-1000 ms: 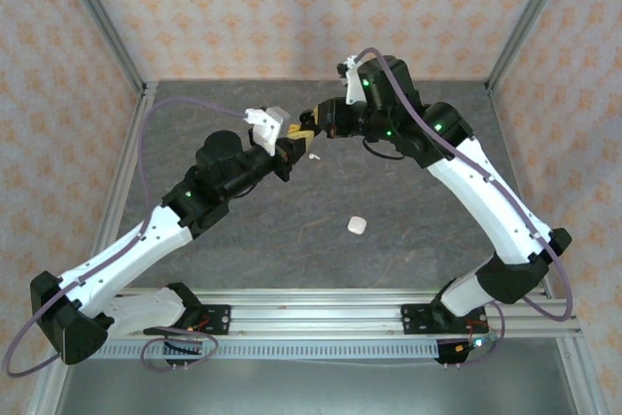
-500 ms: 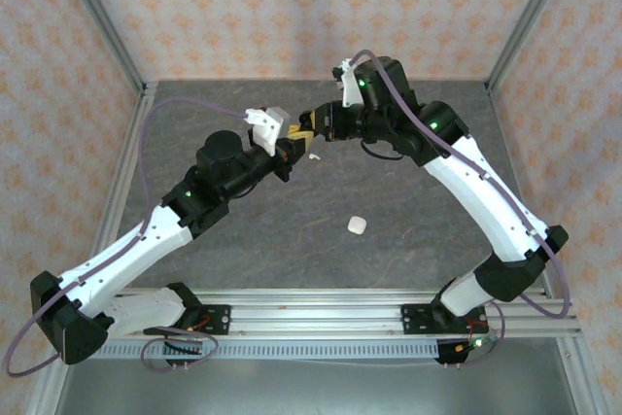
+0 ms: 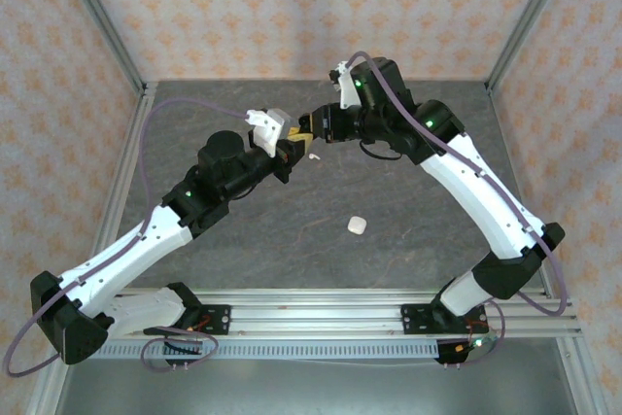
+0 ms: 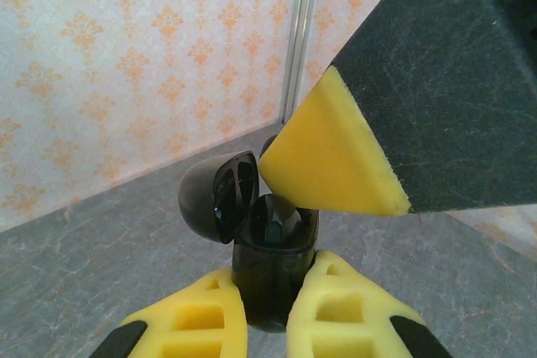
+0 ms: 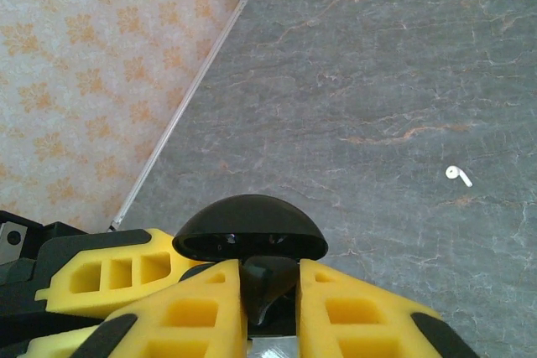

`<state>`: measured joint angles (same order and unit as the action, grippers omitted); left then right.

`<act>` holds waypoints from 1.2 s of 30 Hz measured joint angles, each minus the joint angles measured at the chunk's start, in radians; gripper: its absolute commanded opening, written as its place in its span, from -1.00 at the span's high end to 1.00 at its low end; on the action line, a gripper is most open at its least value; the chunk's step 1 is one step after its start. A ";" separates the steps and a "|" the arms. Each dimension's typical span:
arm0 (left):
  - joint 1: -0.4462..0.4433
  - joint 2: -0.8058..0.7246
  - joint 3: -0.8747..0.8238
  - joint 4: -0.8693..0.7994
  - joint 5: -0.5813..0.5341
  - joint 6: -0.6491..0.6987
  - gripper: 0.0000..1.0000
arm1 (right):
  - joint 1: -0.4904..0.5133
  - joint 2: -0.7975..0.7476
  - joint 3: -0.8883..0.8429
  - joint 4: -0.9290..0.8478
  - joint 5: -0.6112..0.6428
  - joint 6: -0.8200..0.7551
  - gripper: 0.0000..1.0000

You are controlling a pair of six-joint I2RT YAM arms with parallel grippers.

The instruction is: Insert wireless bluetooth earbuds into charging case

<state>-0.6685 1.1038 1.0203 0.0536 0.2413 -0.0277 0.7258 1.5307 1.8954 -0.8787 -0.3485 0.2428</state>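
My left gripper (image 4: 273,312) is shut on a black charging case (image 4: 273,266), held upright with its domed lid (image 4: 216,197) hinged open. My right gripper (image 5: 272,291) comes in from above, and a black earbud (image 5: 270,278) sits pinched between its yellow fingers (image 5: 193,316), just under the lid (image 5: 250,228) and over the case's well. In the left wrist view one right finger (image 4: 331,157) covers the case's opening, where a dark earbud shape (image 4: 274,230) shows. In the top view the two grippers (image 3: 290,148) (image 3: 304,131) meet above the table's middle back. A white earbud (image 3: 313,155) (image 5: 457,175) lies on the table.
A small white rounded case (image 3: 357,225) lies on the grey table (image 3: 408,221) in front of the grippers. Patterned walls with metal posts (image 3: 107,36) close in the back and both sides.
The right arm's wrist has barely moved. Both grippers stay together at the case.
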 measured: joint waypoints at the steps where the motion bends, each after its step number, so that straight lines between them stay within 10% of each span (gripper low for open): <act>1: 0.000 0.000 0.000 0.000 0.000 0.000 1.00 | 0.000 0.000 0.000 0.000 0.000 0.000 0.60; 36: 0.000 0.000 0.000 0.003 -0.011 -0.020 1.00 | -0.016 0.000 -0.010 0.014 -0.027 0.087 0.36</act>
<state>-0.6685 1.1038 1.0203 0.0563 0.2302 -0.0479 0.7097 1.5307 1.8851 -0.8642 -0.3752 0.3302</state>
